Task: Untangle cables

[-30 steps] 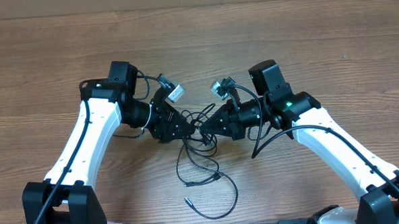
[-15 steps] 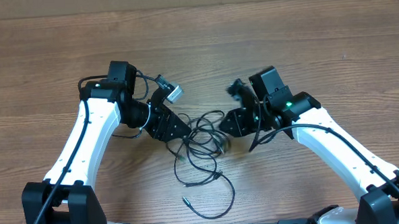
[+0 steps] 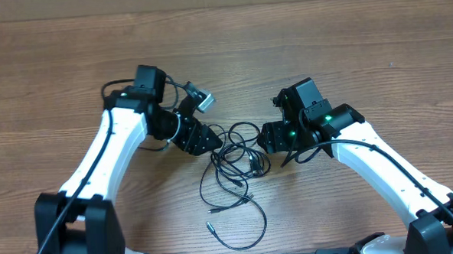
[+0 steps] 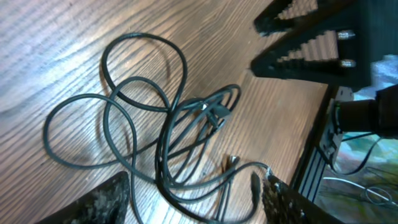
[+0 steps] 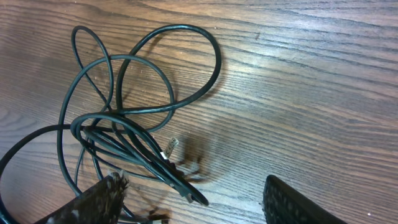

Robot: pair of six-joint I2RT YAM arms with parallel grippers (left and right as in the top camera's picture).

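The cables (image 3: 235, 151) lie in a loose tangle on the wood counter (image 3: 322, 46), between the two arms. Several loops overlap in the middle of the heap. One long strand trails away toward the robot's base, curls round and ends in a small plug (image 3: 211, 227).

The left end effector (image 3: 212, 141) sits at the left edge of the tangle with its jaws apart. Its wrist view shows both fingers spread wide, cable loops lying on the wood between them and nothing pinched.

The right end effector (image 3: 262, 138) sits at the right edge, also open, its fingers wide apart over the heap and gripping nothing. In the right wrist view a bundle of strands runs together toward the camera, and a small silvery tip (image 5: 170, 147) lies just beside it on the wood
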